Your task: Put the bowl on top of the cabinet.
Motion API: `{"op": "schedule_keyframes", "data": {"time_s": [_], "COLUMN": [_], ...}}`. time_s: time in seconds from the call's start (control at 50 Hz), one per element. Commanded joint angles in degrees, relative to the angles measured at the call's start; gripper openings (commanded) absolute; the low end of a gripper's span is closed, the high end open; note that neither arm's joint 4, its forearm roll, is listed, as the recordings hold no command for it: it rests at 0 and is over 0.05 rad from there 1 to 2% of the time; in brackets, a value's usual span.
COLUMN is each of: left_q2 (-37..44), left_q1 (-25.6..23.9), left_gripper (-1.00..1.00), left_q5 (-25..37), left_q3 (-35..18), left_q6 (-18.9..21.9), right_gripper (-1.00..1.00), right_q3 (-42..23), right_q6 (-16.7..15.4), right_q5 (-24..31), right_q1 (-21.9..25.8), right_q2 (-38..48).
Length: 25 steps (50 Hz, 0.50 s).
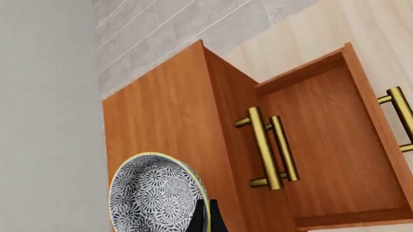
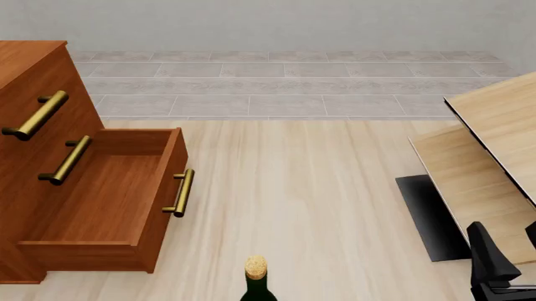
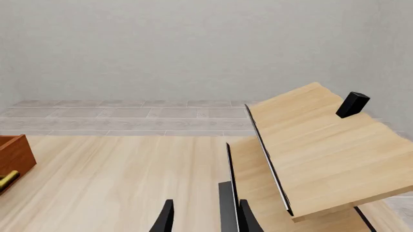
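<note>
The bowl, white with a dense grey-blue floral pattern, shows only in the left wrist view, tilted on edge. My left gripper is shut on its rim, with the black fingertips just visible beside it. Behind the bowl lies the flat top of the reddish-brown cabinet; whether the bowl touches it I cannot tell. In the front view the cabinet stands at the far left with a drawer pulled out, and the left gripper and bowl are out of frame. My right gripper hangs open and empty at the bottom right.
A dark bottle with a cork stands at the near edge, centre. Pale wooden furniture with dark edges fills the right side and carries a small black box. Brass bar handles stick out from the drawers. A grey tiled strip runs behind.
</note>
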Motion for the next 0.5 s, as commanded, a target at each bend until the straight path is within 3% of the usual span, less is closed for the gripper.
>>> {"op": "schedule_keyframes", "data": {"time_s": [0.02, 0.5], "left_q2": [1.06, 1.16], "left_q1": [0.56, 0.62], "left_gripper": [-1.0, -1.0], "left_q5": [-1.34, -5.44], "left_q3": [-0.43, 5.29], "left_q6": [0.78, 0.22], "right_gripper": [1.0, 1.0], "right_q3": [0.0, 0.0], "right_q6": [0.0, 0.01], "right_q5": [0.0, 0.0], "right_q1": [0.0, 0.01], "right_q2": [0.0, 0.0]}}
